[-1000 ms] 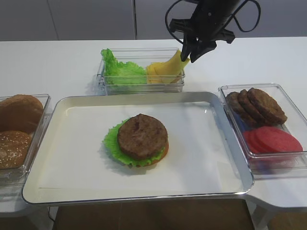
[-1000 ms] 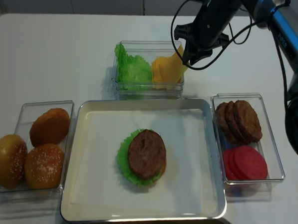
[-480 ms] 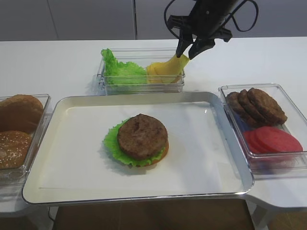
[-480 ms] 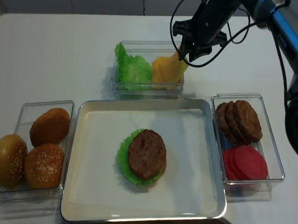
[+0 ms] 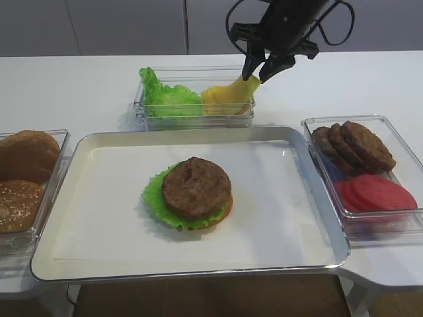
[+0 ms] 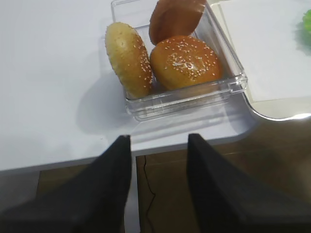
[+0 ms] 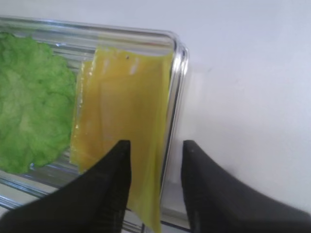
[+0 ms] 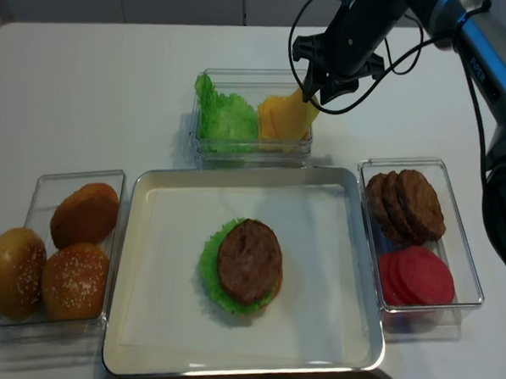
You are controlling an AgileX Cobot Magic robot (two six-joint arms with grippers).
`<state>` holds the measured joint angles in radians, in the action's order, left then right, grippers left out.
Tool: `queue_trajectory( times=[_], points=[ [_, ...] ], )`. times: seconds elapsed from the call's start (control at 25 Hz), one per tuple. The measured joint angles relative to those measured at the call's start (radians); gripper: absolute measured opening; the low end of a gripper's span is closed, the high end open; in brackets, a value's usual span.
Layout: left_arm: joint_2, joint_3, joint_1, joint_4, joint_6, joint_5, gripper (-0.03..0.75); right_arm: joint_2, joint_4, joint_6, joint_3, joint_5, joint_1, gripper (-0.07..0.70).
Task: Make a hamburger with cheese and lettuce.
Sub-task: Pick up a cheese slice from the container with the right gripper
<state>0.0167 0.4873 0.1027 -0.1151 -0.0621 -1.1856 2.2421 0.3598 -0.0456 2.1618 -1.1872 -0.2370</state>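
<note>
bun base [image 5: 226, 210] mostly hidden, buns [image 5: 20, 178] cropped

Light: bright and even, seemingly from above.
Shadows: soft, short under the tray [image 5: 317, 244] rim and beside the bun box [image 6: 194, 94].
Glare: pale reflections on the clear box [image 7: 179, 63] wall.
Blur: both wrist views soft; the near dark fingers [image 7: 109, 194] are out of focus.

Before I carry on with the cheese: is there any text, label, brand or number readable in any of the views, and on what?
None: no word, label, brand, number or sign can be read in any view.
Clear containers: plain, unlabelled.
Metal tray: bare rim, blank white liner.
Right arm and right gripper: black, no legible marking.
Blue arm link at the overhead view's right edge: no lettering can be made out.
</note>
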Motion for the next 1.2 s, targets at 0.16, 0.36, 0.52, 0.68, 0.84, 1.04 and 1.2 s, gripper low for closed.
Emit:
queue_trajectory(
  times=[0.16,0.36,0.52,0.68,0.84,1.04,1.2],
  points=[
    [0.000,0.000,0.000,0.000,0.000,0.000,0.288,0.002,0.000,0.014,0.000,0.000,0.000,0.285],
    [0.000,0.000,0.000,0.000,0.000,0.000,0.288,0.006,0.006,0.017,0.000,0.000,0.000,0.284],
    [0.000,0.000,0.000,0.000,0.000,0.000,0.288,0.006,0.006,0.017,0.000,0.000,0.000,0.283],
    [0.000,0.000,0.000,0.000,0.000,0.000,0.288,0.006,0.006,0.019,0.000,0.000,0.000,0.246],
    [0.000,0.000,0.000,0.000,0.000,0.000,0.288,0.006,0.006,0.019,0.000,-0.006,0.000,0.179],
    [0.000,0.000,0.000,0.000,0.000,0.000,0.288,0.006,0.006,0.019,0.000,-0.025,0.000,0.083],
    [0.000,0.000,0.000,0.000,0.000,0.000,0.288,0.006,0.006,0.019,0.000,-0.028,0.000,0.050]
  ],
)
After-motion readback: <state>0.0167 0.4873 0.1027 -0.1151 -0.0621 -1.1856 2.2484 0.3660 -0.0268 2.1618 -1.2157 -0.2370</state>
